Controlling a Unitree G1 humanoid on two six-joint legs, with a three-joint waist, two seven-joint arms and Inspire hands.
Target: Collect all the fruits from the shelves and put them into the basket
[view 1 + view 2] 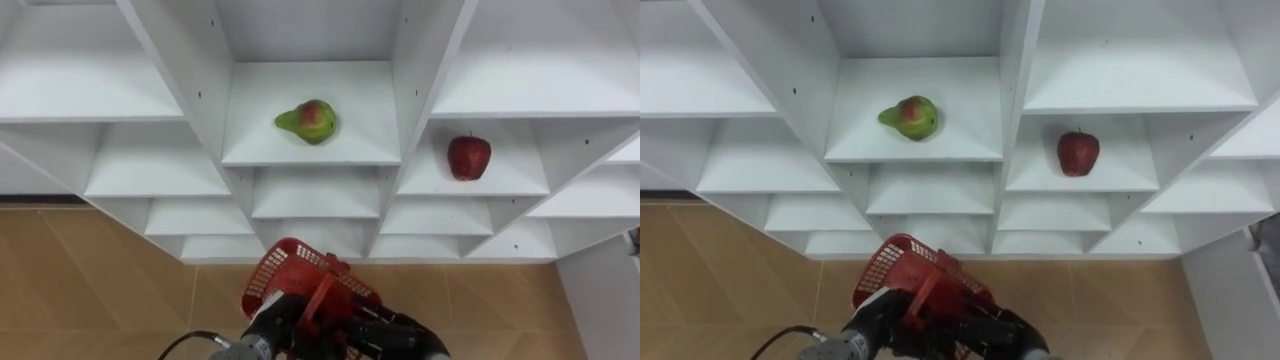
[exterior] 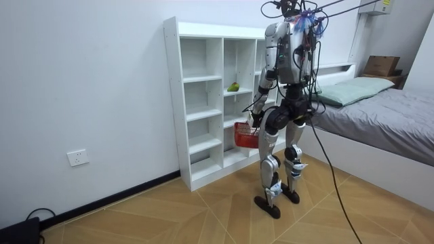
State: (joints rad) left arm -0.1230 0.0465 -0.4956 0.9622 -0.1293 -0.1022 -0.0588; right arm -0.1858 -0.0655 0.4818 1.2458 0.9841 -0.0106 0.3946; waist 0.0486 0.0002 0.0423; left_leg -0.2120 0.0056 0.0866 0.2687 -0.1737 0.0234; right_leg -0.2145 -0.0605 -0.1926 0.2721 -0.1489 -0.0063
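- My left robot hand [image 1: 272, 318] is curled round the handle of the red basket [image 1: 268, 272], just short of the closet [image 1: 310, 155] front edge.
- The pear [image 1: 311, 121] lies in the centre bay and the apple [image 1: 468, 157] in the right bay, on a slightly lower shelf; there is open shelf around both.

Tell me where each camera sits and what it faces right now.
Left eye view: on the head, facing down at the white shelf unit, green-red pear and red apple; left hand gripping the red plastic basket shows.
Right eye view: same, from slightly aside.
Room view: stands in the room, sees the whole robot facing the shelf unit.
Shared: pear, basket.
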